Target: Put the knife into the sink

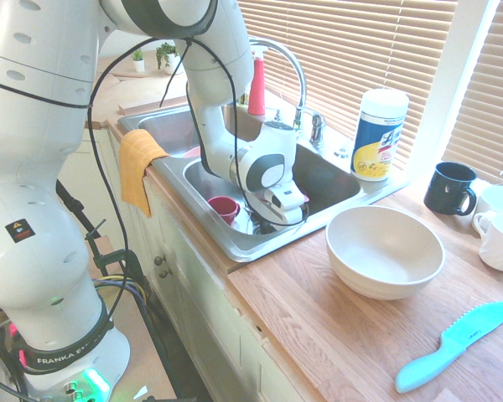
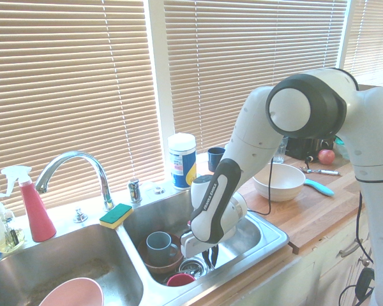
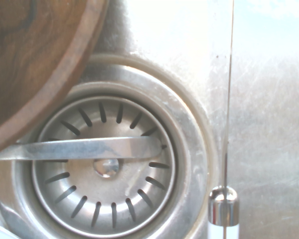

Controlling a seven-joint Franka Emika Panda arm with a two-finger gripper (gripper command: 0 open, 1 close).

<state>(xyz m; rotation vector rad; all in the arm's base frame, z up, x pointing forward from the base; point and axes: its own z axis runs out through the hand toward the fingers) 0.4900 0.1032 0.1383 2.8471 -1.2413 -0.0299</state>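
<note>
Grasping the knife (image 3: 224, 214) by its white handle, the clenched pincer (image 2: 210, 256) points down in the sink (image 2: 273, 237).

The knife's handle (image 3: 223, 232) is cut off.

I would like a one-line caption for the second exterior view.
Gripper down in the sink, beside a red cup.

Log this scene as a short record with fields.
gripper: low in the double-basin sink, jaws [shut]
knife: white handle, thin metal blade, seen in wrist view beside the drain strainer; grip unconfirmed
same basin: grey mug inside brown bowl; red cup
divider: green-yellow sponge
counter: cream bowl, light-blue serrated knife
</note>
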